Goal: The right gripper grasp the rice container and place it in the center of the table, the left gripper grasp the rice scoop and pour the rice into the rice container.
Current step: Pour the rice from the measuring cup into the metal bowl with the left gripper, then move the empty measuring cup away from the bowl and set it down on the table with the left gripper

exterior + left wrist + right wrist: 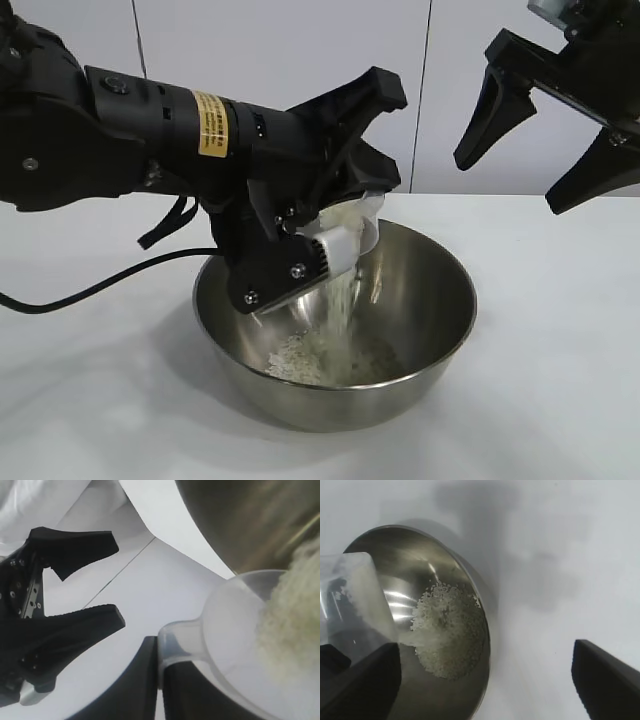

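The rice container [430,330] is a shiny steel bowl standing on the white table [545,410]. My left gripper [365,185] is shut on the handle of the rice scoop [355,225], a clear plastic cup tipped over the bowl's far rim. Rice [345,300] streams from it onto a pale heap [325,362] on the bowl's bottom. The left wrist view shows the gripper [159,652] pinching the scoop [230,620] with rice [295,610] sliding out. My right gripper [510,183] hangs open and empty above the bowl's right side; its wrist view shows gripper [485,665], bowl [410,555] and rice [450,630].
A black cable [90,285] hangs in the air at the left, below the left arm. A white panelled wall [300,40] closes the back. Bare tabletop lies to the right of and in front of the bowl.
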`<state>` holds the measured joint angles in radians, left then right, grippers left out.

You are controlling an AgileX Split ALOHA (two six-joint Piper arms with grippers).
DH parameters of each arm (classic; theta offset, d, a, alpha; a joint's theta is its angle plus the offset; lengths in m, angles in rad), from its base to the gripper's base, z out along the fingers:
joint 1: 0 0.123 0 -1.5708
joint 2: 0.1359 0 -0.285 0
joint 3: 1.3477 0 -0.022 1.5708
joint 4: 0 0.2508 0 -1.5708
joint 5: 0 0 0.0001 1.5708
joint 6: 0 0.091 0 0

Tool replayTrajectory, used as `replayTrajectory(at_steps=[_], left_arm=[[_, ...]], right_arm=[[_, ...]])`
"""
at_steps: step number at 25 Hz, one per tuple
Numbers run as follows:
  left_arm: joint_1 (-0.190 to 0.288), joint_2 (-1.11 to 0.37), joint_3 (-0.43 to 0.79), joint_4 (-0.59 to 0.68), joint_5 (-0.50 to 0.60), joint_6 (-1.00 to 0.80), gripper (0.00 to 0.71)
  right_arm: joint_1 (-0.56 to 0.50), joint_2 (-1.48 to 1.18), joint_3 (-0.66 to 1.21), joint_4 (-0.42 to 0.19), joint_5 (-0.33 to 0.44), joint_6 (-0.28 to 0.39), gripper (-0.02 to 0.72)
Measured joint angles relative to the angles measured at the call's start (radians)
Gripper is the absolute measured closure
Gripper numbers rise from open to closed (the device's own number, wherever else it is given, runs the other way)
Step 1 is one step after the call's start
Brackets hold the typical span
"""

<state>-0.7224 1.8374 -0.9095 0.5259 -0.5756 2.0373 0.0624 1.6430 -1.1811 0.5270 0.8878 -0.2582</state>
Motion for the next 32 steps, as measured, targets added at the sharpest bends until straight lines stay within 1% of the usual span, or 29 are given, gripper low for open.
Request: replayTrajectory(at_steps=[8, 15, 22, 24, 26, 30, 32], left_arm=[[0.0, 0.0, 0.0, 0.0, -0.008, 0.134, 0.702], [0.0, 0.0, 0.0, 0.001, -0.08, 0.166, 0.702], [0.0, 0.0, 0.0, 0.001, -0.085, 0.163, 0.702], [0.0, 0.0, 0.012, -0.009, -0.093, 0.113, 0.702], [0.0, 0.0, 0.03, -0.054, -0.112, 0.016, 0.702], [0.0, 0.0, 0.052, -0.158, -0.199, -0.238, 0.702], [-0.005, 0.0, 0.052, -0.24, -0.255, -0.304, 0.702]], right_arm=[[0.0, 0.0, 0.0, 0.0, 0.0, -0.001, 0.063], [0.0, 0.0, 0.0, 0.0, 0.0, -0.004, 0.063], [0.0, 0.0, 0.0, 0.0, 0.0, -0.004, 0.063], [0.0, 0.0, 0.0, 0.0, 0.0, -0.004, 0.063], [0.0, 0.0, 0.0, 0.0, 0.0, -0.004, 0.063], [0.0, 0.0, 0.0, 0.0, 0.002, -0.004, 0.063], [0.0, 0.0, 0.0, 0.0, 0.003, -0.004, 0.063]])
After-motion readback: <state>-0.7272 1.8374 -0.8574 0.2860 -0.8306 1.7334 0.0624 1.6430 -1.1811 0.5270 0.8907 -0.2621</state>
